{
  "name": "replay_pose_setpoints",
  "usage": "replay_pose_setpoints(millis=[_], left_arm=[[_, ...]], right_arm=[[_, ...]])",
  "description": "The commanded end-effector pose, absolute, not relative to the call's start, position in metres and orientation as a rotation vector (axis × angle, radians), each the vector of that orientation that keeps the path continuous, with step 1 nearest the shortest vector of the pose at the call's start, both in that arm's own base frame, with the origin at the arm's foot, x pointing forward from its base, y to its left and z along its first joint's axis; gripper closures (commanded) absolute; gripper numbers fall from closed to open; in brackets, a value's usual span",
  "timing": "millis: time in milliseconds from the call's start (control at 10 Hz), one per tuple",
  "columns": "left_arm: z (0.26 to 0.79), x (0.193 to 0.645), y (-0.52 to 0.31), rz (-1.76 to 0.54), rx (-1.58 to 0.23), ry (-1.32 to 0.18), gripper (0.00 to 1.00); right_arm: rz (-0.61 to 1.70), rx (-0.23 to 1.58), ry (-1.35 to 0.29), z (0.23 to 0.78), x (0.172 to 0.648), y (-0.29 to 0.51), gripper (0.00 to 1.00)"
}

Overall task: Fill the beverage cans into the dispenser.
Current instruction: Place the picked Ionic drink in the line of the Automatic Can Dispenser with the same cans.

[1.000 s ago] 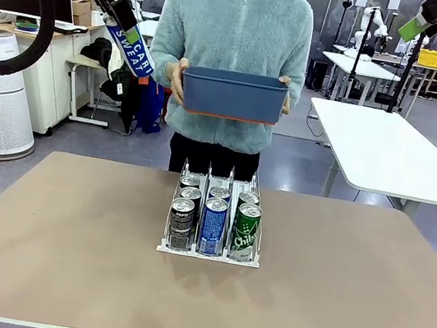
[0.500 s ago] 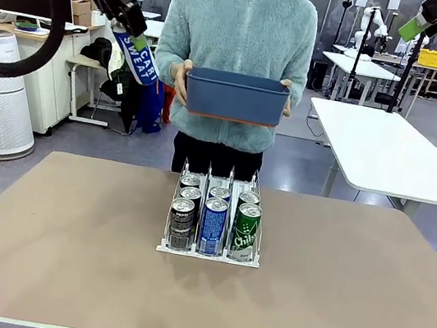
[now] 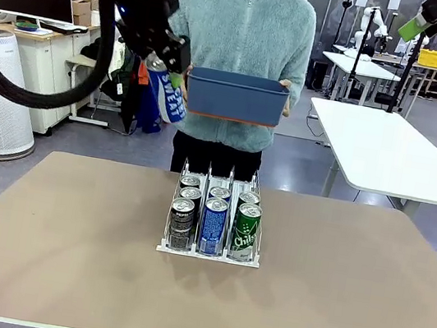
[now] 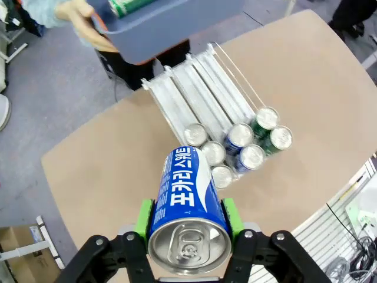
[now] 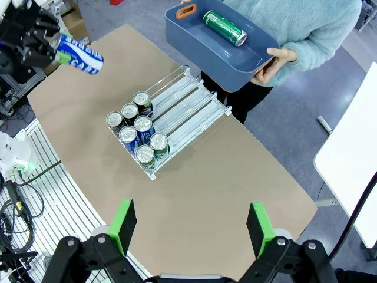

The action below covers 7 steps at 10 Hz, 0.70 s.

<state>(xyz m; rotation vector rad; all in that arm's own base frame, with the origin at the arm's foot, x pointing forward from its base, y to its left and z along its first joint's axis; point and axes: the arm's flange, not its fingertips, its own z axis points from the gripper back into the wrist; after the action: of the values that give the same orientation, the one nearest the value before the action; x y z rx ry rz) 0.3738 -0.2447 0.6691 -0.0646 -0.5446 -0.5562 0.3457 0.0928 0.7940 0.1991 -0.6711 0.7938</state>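
Left claw holds a blue Pocari Sweat can aloft; 7 cans sit in the dispenser.
Front view: the left gripper (image 3: 161, 62) pinches a blue Pocari Sweat can (image 3: 168, 96), tilted, high above the table (image 3: 62, 256) and just beside the blue bin (image 3: 235, 96) that a person (image 3: 240, 26) holds in both hands. The white dispenser (image 3: 208, 255) stands mid-table with 3 dark cans (image 3: 181, 223) in its left lane, 2 blue in the middle and 2 green on the right, all at the front lip. Left wrist view: the green pads (image 4: 143, 217) clamp the can's sides, silver top toward the camera, dispenser below and beyond. Right wrist view: the right gripper (image 5: 191, 227) hangs high over the table, its fingers spread wide and holding nothing; 1 green can (image 5: 224, 28) lies in the bin.
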Motion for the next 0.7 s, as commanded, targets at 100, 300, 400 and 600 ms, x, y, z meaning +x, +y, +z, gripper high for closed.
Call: replay_pose_setpoints(millis=[100, 300, 400, 600], left_arm=[[0.669, 0.374, -0.245, -0.556, -0.065, -0.545, 0.43], [0.669, 0.374, -0.245, -0.556, -0.065, -0.545, 0.43], [0.669, 0.374, -0.245, -0.556, -0.065, -0.545, 0.43], [0.661, 0.370, -0.261, -0.495, -0.053, -0.541, 0.43]], right_arm=[[0.786, 0.203, -0.671, 0.794, 0.345, 0.093, 0.00], [0.786, 0.203, -0.671, 0.794, 0.345, 0.093, 0.00], [0.786, 0.203, -0.671, 0.794, 0.345, 0.093, 0.00], [0.786, 0.203, -0.671, 0.794, 0.345, 0.093, 0.00]])
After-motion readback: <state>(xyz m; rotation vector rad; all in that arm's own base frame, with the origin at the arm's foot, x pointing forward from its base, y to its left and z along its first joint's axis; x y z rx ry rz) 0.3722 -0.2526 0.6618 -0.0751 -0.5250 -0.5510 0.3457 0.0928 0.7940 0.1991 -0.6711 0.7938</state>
